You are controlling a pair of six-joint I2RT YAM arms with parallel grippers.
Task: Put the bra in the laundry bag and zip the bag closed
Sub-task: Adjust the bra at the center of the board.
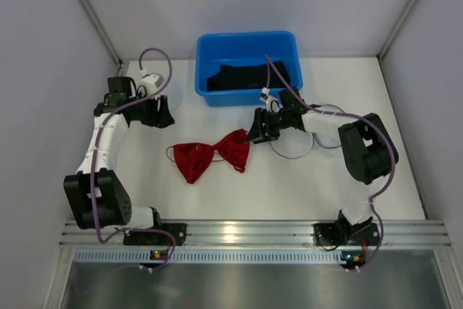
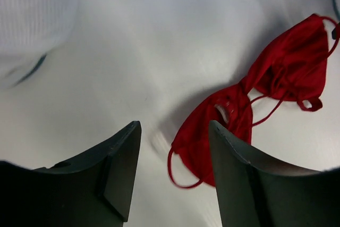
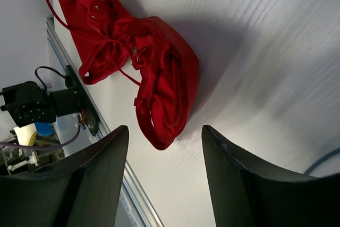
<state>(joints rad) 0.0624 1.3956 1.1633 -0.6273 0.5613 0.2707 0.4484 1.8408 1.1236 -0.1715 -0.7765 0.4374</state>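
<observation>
Left fingers (image 2: pixel 114 174): parted, released, grasping nothing, above bare worktop (image 1: pixel 289 186), bra's near cup just beyond them. Right fingers (image 3: pixel 239 184): parted, nothing clamped, just beside bra's other cup.

Bra (image 1: pixel 211 155): red, flat on worktop between the arms, long axis left-right, right cup slightly farther from bases.

Count: one bra, one blue bin (image 1: pixel 246 43) holding dark cloth, several patches of white mesh fabric (image 2: pixel 32 9).
</observation>
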